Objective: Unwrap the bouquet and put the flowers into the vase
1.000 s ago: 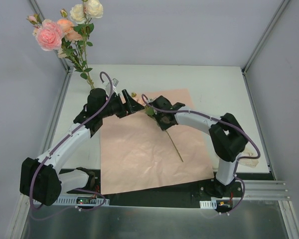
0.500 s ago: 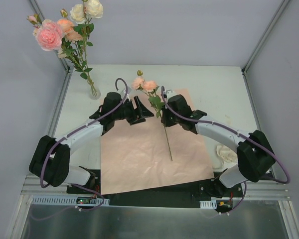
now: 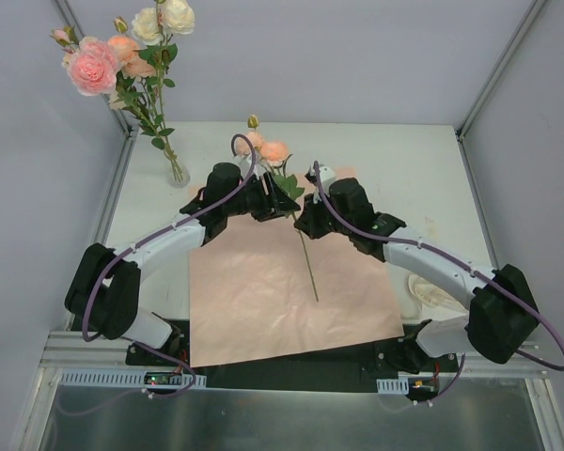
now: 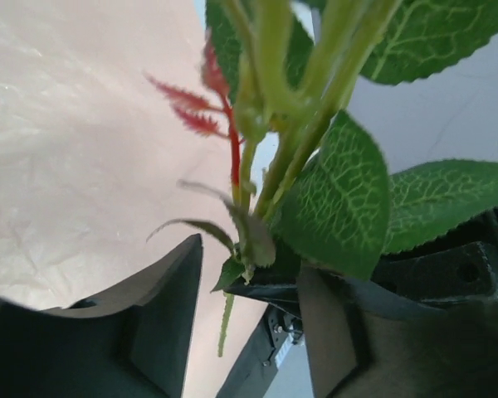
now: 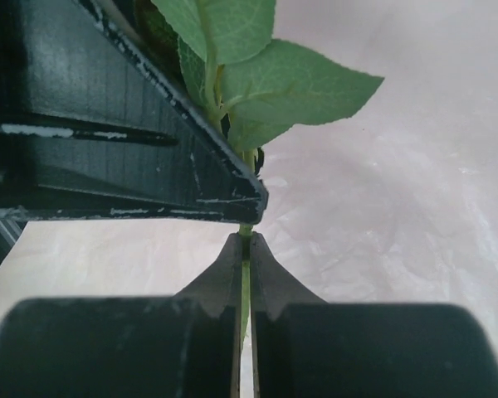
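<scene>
- The held rose (image 3: 306,258) stands nearly upright over the middle of the table (image 3: 404,160). Its peach blooms and one bud are at the top, and its bare lower stem slants down over the pink paper (image 3: 263,301).
- The right gripper (image 3: 301,223) has the stem pinched. In the right wrist view its two fingers meet on the thin green stalk (image 5: 245,240), with leaves just above them. The blooms are cut off in that view.
- The left gripper (image 3: 280,193) is at the leafy part of the stem, just above and left of the right one. From the left wrist, its fingers (image 4: 162,319) stand partly apart, with the stem, green leaves and small red leaflets between them. A leaf lies against the right-hand finger, and it is hard to tell whether either finger presses the stalk itself.
- From above, the two grippers hide the spot where they meet the stem.
- The vase (image 3: 177,173) stands at the far left of the table, well apart from the held rose. Its clear glass is faint against the white top.
- The flowers in the vase (image 3: 122,56) are pink, peach and cream, and rise high above it.
- A cream ribbon (image 3: 430,289) lies beside the paper's right edge, partly behind the right arm.
</scene>
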Available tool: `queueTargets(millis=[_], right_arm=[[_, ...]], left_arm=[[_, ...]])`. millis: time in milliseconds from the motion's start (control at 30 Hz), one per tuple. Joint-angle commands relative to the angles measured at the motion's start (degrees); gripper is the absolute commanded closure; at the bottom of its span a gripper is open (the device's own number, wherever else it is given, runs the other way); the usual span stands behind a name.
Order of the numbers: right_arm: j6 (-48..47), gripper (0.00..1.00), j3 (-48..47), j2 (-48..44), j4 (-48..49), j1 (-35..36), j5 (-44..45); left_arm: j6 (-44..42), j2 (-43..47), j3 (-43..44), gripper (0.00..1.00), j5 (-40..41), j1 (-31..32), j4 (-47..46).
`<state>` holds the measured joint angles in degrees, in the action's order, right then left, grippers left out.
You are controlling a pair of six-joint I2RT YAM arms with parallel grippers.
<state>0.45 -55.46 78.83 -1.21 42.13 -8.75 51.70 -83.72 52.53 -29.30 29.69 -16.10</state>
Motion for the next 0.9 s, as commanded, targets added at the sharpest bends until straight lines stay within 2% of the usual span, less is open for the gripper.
queueTargets(millis=[0, 33, 233, 267, 333, 367, 433, 467, 533, 633, 700, 767, 867], right_arm=[[-2.38, 1.00, 0.62, -3.76, 3.76, 0.76, -2.41], [-2.82, 1.00, 0.71, -3.86, 3.76, 0.85, -2.58], [-4.58, 1.00, 1.41, -5.26, 4.11, 1.82, -4.25], [-4.84, 1.00, 1.41, -5.44, 4.11, 2.08, -4.43], [-4.84, 1.00, 0.97, -5.53, 3.50, 2.08, -4.78], [-4.84, 0.97, 0.53, -5.53, 2.02, 2.17, -4.17], [-4.75, 0.83, -0.43, -5.53, -0.26, 2.17, -3.03], [-4.67, 0.69, -0.61, -5.96, -0.98, 2.17, -1.11], [-4.93, 0.60, -0.88, -6.58, -2.38, 1.90, 0.14], [-5.72, 0.55, -0.70, -8.42, -2.83, 1.55, 0.93], [-5.90, 0.54, -0.70, -9.48, -3.44, 0.94, 2.16], [-5.64, 0.53, -0.88, -10.09, -3.88, 0.59, 2.07], [-5.20, 0.53, -0.88, -10.27, -4.15, 0.23, 1.64]], left_arm=[[-2.22, 0.67, 2.40, 0.58, 2.14, 0.54, -2.01], [-2.57, 0.93, 2.40, 0.66, 2.49, 0.54, -1.83], [-5.29, 1.98, 3.54, 0.82, 3.72, 0.54, 0.63], [-6.60, 2.59, 3.80, 0.90, 3.90, 0.54, 0.98], [-8.45, 3.65, 4.42, 0.98, 5.04, 0.45, 2.29], [-11.33, 5.13, 4.68, 1.00, 5.91, 0.45, 3.26], [-15.03, 7.16, 5.82, 1.00, 9.15, 0.45, 6.33], [-19.66, 9.35, 6.35, 1.00, 10.22, 0.45, 7.47], [-24.43, 11.90, 7.58, 1.00, 14.24, 0.45, 10.54], [-33.49, 17.00, 8.81, 1.00, 19.61, 0.45, 13.01], [-39.47, 19.56, 9.95, 1.00, 26.02, 0.37, 13.98], [-45.60, 20.35, 12.93, 1.00, 32.42, -0.16, 15.21], [-54.03, 18.96, 18.99, 1.00, 36.94, -1.74, 15.57]])
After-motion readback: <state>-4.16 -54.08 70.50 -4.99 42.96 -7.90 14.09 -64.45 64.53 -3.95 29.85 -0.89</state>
